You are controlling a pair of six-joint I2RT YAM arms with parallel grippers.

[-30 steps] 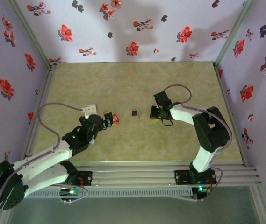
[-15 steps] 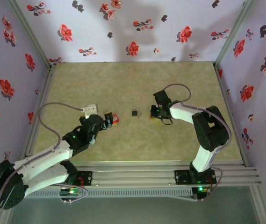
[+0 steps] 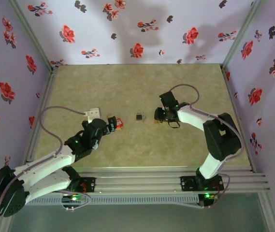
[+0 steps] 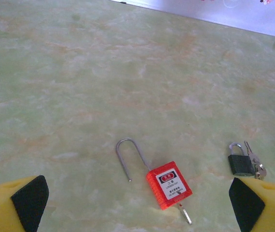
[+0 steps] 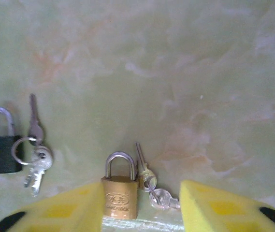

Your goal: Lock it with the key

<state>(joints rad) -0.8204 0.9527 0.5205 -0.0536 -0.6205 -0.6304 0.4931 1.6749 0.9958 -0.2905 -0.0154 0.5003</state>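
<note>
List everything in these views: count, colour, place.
table: one, green marbled, whole work surface
red padlock: one, red, silver shackle swung open, left of centre
black padlock: one, black, centre
ringed keys: two, silver, beside black padlock
brass padlock: one, brass-coloured, right of centre
small keys: two, silvery, beside brass padlock
small white camera: one, white, on left arm's wrist
left gripper: one, yellow fingers, open, facing red padlock
right gripper: one, yellow fingers, open, flanking brass padlock

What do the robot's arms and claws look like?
The left arm and right arm are white with black joints and tiny green lights. A thin grey cable loops along each. The left claw and right claw have yellow fingers with black tips.
</note>
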